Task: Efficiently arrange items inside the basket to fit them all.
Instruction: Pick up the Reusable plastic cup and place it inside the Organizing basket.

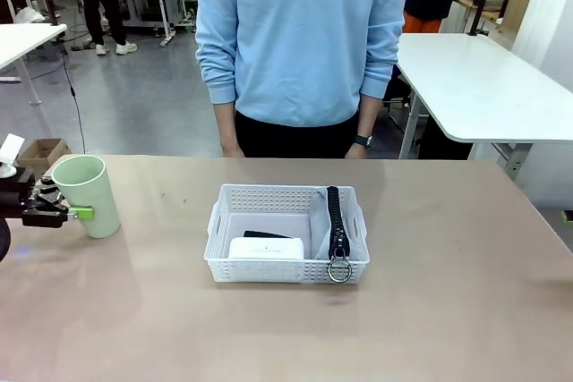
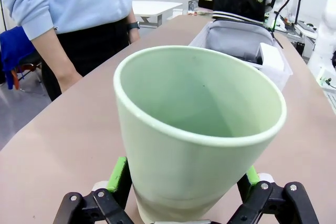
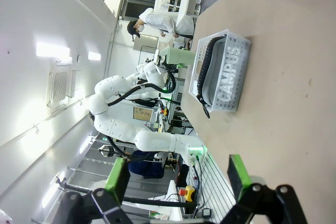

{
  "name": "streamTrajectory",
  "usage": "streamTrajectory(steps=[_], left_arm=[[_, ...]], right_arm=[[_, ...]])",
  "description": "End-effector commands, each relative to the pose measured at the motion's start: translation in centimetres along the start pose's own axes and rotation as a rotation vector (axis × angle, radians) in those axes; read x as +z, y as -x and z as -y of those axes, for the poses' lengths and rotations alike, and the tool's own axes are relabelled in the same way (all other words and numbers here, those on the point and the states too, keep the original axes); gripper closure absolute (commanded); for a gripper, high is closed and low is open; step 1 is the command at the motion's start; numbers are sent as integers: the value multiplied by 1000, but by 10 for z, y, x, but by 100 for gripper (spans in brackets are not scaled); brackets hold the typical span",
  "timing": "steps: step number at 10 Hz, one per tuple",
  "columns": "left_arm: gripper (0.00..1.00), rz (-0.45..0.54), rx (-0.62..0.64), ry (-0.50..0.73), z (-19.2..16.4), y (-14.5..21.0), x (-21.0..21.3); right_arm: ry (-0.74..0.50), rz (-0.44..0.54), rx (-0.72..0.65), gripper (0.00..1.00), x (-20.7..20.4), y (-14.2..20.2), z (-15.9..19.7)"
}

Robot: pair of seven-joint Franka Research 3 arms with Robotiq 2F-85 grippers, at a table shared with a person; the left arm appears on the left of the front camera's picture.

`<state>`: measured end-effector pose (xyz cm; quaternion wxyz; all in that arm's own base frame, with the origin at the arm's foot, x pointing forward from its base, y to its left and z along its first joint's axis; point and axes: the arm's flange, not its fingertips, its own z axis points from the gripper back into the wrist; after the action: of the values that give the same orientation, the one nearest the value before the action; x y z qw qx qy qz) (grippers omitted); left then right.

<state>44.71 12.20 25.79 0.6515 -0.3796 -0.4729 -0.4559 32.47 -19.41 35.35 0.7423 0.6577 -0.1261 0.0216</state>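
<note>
The white perforated basket (image 1: 224, 221) sits mid-table. Inside it, a white rounded box (image 1: 266, 248) lies at the front left with a small black object (image 1: 267, 234) behind it. The grey pouch (image 1: 351, 221) stands on edge along the right wall, its black zipper and ring on top. At the table's left end, my left gripper (image 1: 72, 213) is shut on the lower part of the pale green cup (image 1: 87, 192), which tilts slightly. In the left wrist view the cup (image 2: 194, 129) stands between my green pads (image 2: 118, 174). My right gripper (image 3: 177, 174) is open and holds nothing; the "CAMPUS" basket (image 3: 239, 85) and pouch (image 3: 215, 72) lie far ahead of it.
A person in a light blue sweater (image 1: 300, 33) stands at the far edge with both hands hanging near the table. A cardboard box (image 1: 36, 154) sits off the left corner. Another white table (image 1: 483, 87) stands at the back right.
</note>
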Motion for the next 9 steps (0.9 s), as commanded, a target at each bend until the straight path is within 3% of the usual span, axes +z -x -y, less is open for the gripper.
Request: streamTrajectory(steps=[1, 2, 3, 4, 5, 6, 7, 9], left_arm=[[0, 27, -12, -27, -1, -4, -1], [0, 50, -15, -35, -2, -5, -2], [58, 44, -18, -43, -2, -5, -1], [58, 41, -23, -44, -1, -5, -1], [100, 39, -25, -43, -1, -5, 0], [63, 41, -24, -45, -1, -5, 0], [100, 41, -27, -47, -1, -6, 0], [100, 47, -27, -50, 6, -13, 7]], right_arm=[[15, -7, -10, 0, 1, 2, -3], [15, -7, -10, 0, 1, 2, -3], [15, -7, -10, 0, 1, 2, -3], [15, -7, -10, 0, 1, 2, -3], [15, -7, -10, 0, 1, 2, -3], [15, -7, -10, 0, 1, 2, -3], [15, -7, -10, 0, 1, 2, -3], [15, -7, -10, 0, 1, 2, -3]])
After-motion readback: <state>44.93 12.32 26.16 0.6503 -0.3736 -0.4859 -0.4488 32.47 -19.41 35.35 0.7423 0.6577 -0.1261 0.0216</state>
